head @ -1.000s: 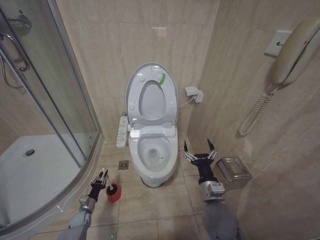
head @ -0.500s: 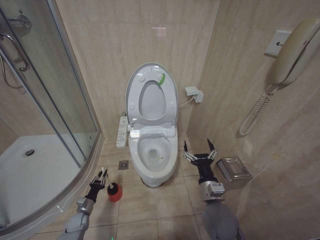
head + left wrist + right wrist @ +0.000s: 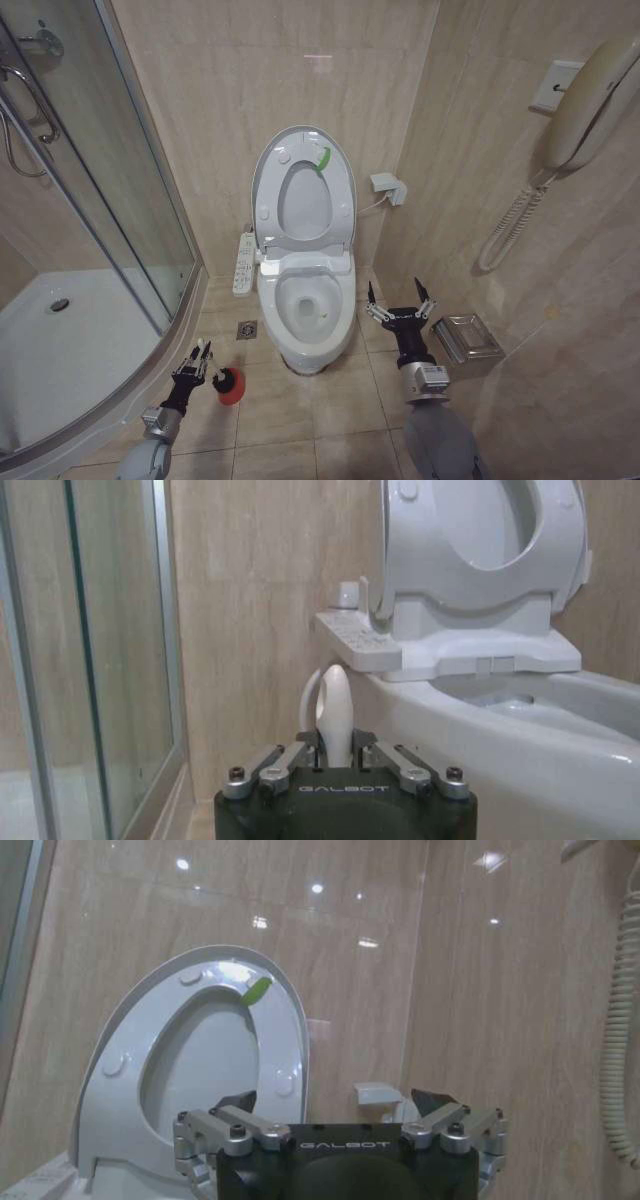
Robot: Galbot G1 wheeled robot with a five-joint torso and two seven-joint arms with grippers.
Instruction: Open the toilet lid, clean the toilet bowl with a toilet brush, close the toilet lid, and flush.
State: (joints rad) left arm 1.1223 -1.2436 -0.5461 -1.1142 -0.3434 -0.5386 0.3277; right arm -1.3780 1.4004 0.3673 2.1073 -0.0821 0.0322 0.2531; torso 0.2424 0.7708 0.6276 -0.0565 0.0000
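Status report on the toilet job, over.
Left gripper shut on brush over red cup. Right gripper open, idle beside bowl. Lid up. Path clear.

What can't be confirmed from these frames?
- Toilet brush: bristle head hidden in the left wrist view by the left hand; in the head view, too small at the rim of the red holder.
- Toilet bowl water: too small in the head view.
- Right hand: fingertips cut off behind its body in the right wrist view.

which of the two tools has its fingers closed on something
The left tool, low beside the red cup holder, is shut on the toilet brush handle. The right tool, beside the toilet bowl, has its fingers spread and empty.
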